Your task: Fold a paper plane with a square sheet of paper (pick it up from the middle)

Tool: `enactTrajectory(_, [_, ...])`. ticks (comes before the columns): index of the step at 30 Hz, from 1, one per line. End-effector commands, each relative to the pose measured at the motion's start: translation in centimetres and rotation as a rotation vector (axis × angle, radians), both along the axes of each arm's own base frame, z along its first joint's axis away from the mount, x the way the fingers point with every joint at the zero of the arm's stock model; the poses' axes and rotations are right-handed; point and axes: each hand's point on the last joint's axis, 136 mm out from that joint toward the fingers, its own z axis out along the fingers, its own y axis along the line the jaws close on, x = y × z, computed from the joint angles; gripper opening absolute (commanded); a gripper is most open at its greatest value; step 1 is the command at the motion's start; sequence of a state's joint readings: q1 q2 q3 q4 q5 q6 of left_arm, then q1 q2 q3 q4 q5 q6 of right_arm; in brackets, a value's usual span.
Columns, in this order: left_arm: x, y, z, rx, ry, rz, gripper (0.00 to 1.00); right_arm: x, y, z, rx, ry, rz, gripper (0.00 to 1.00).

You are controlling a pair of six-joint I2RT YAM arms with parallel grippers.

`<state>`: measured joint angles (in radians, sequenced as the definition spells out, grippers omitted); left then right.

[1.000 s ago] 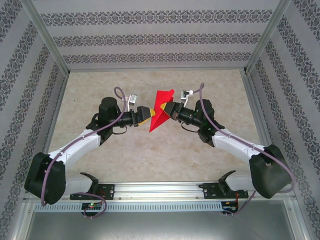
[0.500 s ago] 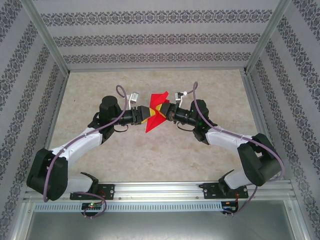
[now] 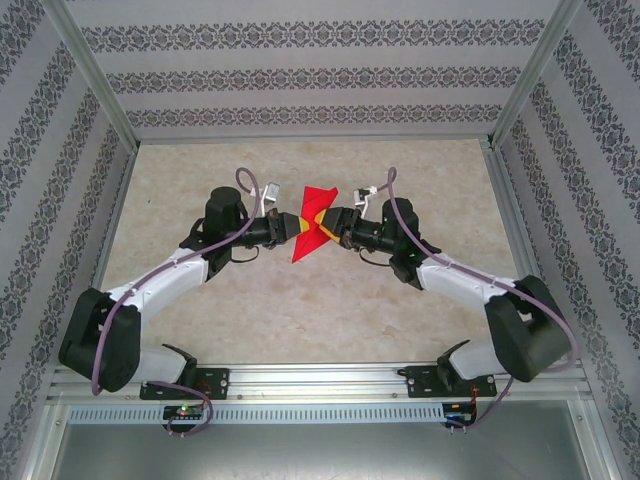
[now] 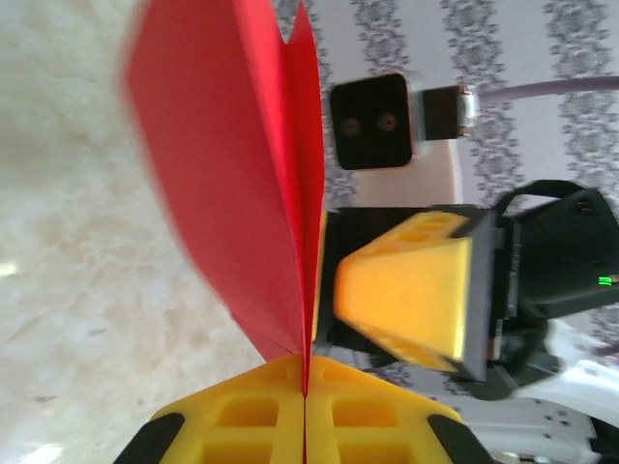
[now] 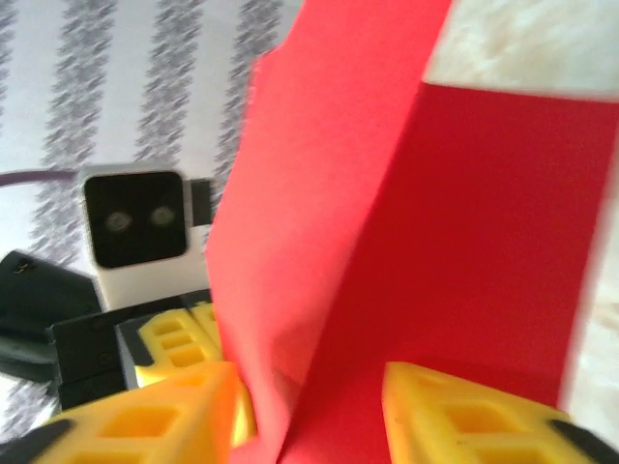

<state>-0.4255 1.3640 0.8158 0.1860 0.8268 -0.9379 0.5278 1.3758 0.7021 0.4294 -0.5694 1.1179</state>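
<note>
The folded red sheet of paper [image 3: 318,200] hangs in the air above the table's middle, held between both arms. My left gripper [image 3: 297,228] is shut on its lower edge; in the left wrist view the yellow jaws [image 4: 306,372] meet with the paper [image 4: 232,145] pinched upright between them. My right gripper [image 3: 326,222] faces it from the right. In the right wrist view its fingers [image 5: 308,391] stand apart, open, with the creased paper [image 5: 406,193] running between them. The right gripper's yellow fingers sit on either side of the paper.
The beige table [image 3: 300,310] is bare around the arms. Patterned walls [image 3: 320,75] and metal frame posts [image 3: 95,75] close it in at the back and sides. The left wrist camera [image 5: 135,220] is close behind the paper.
The two grippers have stayed about where they were. The paper hangs much as before between them, and the right arm's elbow has pulled inward.
</note>
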Motion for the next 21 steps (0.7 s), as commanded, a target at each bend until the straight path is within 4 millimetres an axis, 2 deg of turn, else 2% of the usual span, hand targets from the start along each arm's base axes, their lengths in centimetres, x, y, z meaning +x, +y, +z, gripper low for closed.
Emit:
enactTrajectory(1, [0.7,1.5,-2.6,0.210,-0.025,0.028,0.06,0.3,-3.5,-2.1,-0.260,-0.017,-0.120,0.57])
enactTrajectory(5, [0.6,4.3,-5.5,0.545,-0.035,0.063,0.06,0.0,-7.8,-4.0,-0.465,-0.009,-0.261,0.75])
enactTrajectory(9, [0.8,7.6,-6.7,0.931,-0.098,0.120,0.07,-0.4,-11.1,-5.6,-0.598,-0.001,-0.370,0.88])
enactTrajectory(14, [1.4,11.4,-7.2,1.386,-0.153,0.219,0.07,-0.5,-13.5,-6.9,-0.681,0.028,-0.452,0.92])
enactTrajectory(17, [2.1,12.2,-7.2,1.563,-0.176,0.262,0.05,-0.6,-15.0,-7.8,-0.721,0.072,-0.497,0.92])
enactTrajectory(21, [2.6,10.4,-8.6,1.627,-0.183,0.249,0.00,-0.8,-16.2,-8.9,-0.731,0.118,-0.529,0.93])
